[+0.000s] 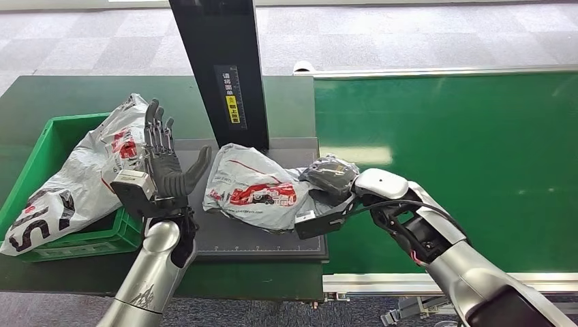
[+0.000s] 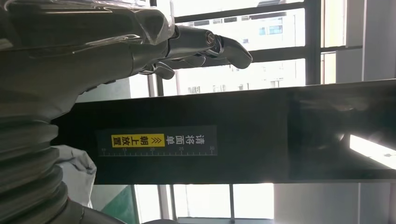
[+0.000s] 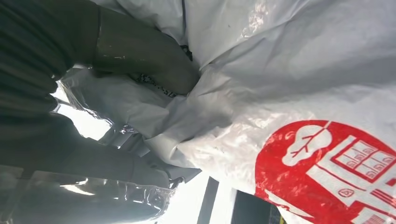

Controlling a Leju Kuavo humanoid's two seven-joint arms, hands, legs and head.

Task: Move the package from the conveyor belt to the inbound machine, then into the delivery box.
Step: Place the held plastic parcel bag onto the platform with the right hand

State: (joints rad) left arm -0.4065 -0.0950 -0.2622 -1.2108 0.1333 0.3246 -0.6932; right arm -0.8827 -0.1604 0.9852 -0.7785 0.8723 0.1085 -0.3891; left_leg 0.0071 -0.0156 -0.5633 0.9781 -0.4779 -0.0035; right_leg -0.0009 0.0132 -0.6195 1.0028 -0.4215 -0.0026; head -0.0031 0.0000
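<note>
In the head view, the package [image 1: 255, 191], a grey-white mailer bag printed with a red logo, lies at centre frame on the dark platform [image 1: 259, 238] of the inbound machine, below its black post [image 1: 221, 68]. The post carries a label [image 1: 232, 99] of white characters above a yellow strip, too small here to read. My right hand [image 1: 332, 178] grips the bag's right end. My left hand [image 1: 163, 160] is raised left of the bag, fingers spread, holding nothing. At the left, a green delivery box [image 1: 41, 146] holds another bag [image 1: 82, 177] with large black lettering. The green conveyor belt [image 1: 463, 150] fills the right; grey carpet tiles run along the top.

My left wrist view shows my fingers [image 2: 210, 46] loose before bright windows, and the label [image 2: 159, 140] reads 请将面单 and 朝上放置.

My right wrist view shows my thumb [image 3: 144, 56] pressed into crumpled plastic, the red logo [image 3: 327, 172] at lower right
</note>
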